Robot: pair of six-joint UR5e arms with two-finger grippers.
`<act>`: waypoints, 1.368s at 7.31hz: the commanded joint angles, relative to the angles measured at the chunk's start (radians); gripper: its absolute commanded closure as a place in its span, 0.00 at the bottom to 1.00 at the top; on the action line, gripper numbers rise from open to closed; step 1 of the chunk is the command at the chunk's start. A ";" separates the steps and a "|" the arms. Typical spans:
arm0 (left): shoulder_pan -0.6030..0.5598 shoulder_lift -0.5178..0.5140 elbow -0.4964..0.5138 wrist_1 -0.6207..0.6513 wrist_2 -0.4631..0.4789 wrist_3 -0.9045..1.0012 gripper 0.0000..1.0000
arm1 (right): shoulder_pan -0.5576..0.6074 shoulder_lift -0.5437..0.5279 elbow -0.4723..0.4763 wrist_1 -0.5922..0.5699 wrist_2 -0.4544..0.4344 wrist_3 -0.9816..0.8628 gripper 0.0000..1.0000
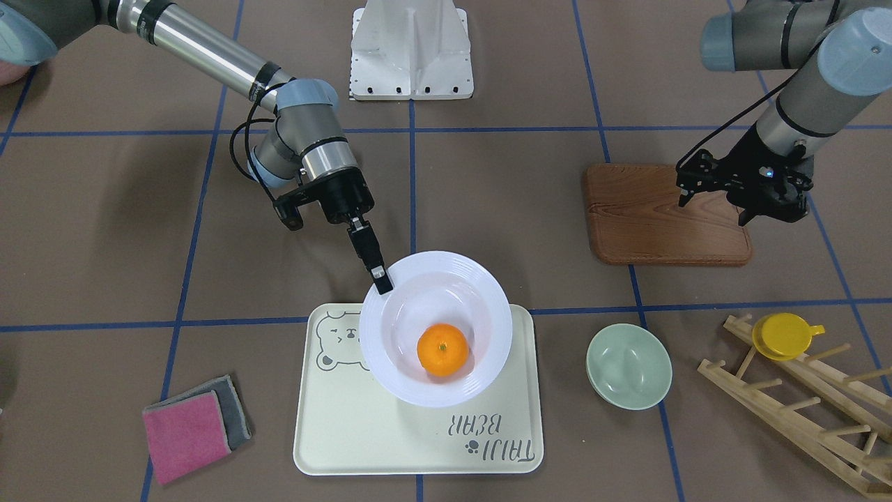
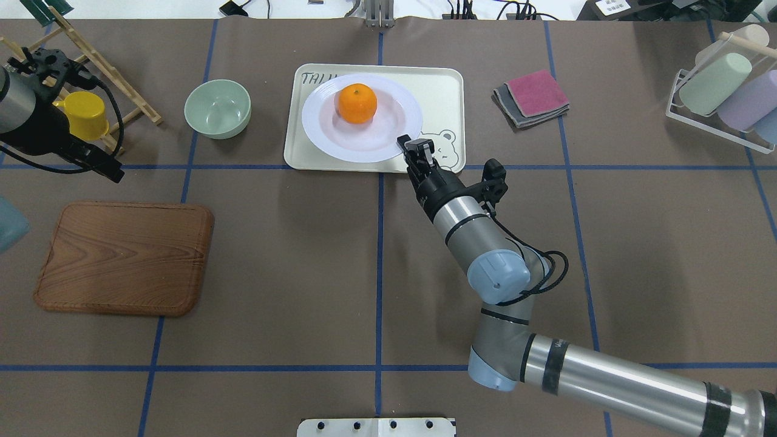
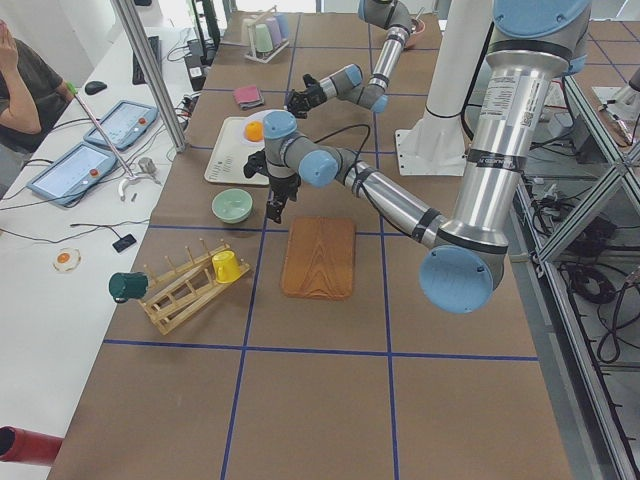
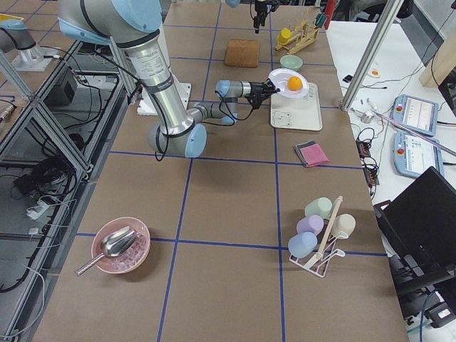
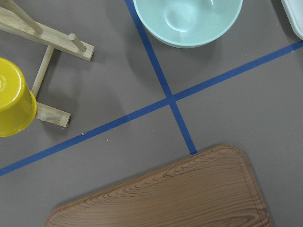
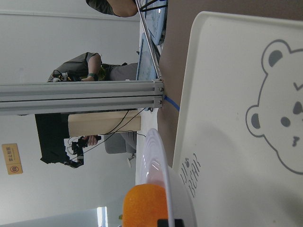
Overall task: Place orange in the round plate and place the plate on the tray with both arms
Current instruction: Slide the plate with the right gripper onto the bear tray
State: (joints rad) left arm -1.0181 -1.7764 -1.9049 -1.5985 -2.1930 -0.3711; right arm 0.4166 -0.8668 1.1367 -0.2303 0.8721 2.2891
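The orange (image 1: 442, 350) lies in the sunken centre of the white round plate (image 1: 481, 293). My right gripper (image 1: 382, 282) is shut on the plate's rim on the side nearest the robot. The plate hangs slightly tilted just above the cream bear tray (image 1: 390, 439); the right wrist view shows the plate edge-on over the tray (image 6: 227, 94), with the orange (image 6: 144, 205) on it. My left gripper (image 2: 110, 172) hovers apart, past the far corner of the wooden board, holding nothing I can see. Its fingers are wide open.
A brown wooden board (image 1: 648, 216) lies under the left arm. A pale-green bowl (image 1: 628, 366) sits beside the tray, then a wooden rack (image 1: 801, 411) with a yellow cup (image 1: 784, 335). Folded pink and grey cloths (image 1: 191, 425) lie on the tray's other side. A cup rack (image 2: 722, 91) stands far right.
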 commanded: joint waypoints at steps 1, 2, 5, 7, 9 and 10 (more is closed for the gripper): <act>0.004 -0.012 -0.003 -0.005 -0.001 -0.029 0.01 | 0.025 0.080 -0.124 -0.020 0.001 0.050 1.00; 0.004 -0.015 -0.002 -0.003 -0.001 -0.029 0.01 | 0.024 0.083 -0.155 -0.021 0.001 0.050 1.00; 0.004 -0.018 -0.003 -0.003 -0.001 -0.029 0.01 | 0.019 0.115 -0.233 -0.023 0.007 0.049 1.00; 0.004 -0.018 0.004 -0.005 0.001 -0.028 0.01 | 0.016 0.088 -0.221 -0.023 0.019 0.046 0.67; 0.006 -0.017 0.003 -0.005 0.001 -0.028 0.01 | 0.008 0.045 -0.151 -0.021 0.025 0.039 0.01; 0.006 -0.017 0.004 -0.005 0.003 -0.028 0.01 | -0.013 -0.004 -0.077 -0.021 0.019 0.033 0.01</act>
State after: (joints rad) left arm -1.0131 -1.7934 -1.9015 -1.6029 -2.1918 -0.3989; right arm 0.4224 -0.8222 0.9859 -0.2517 0.8949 2.3284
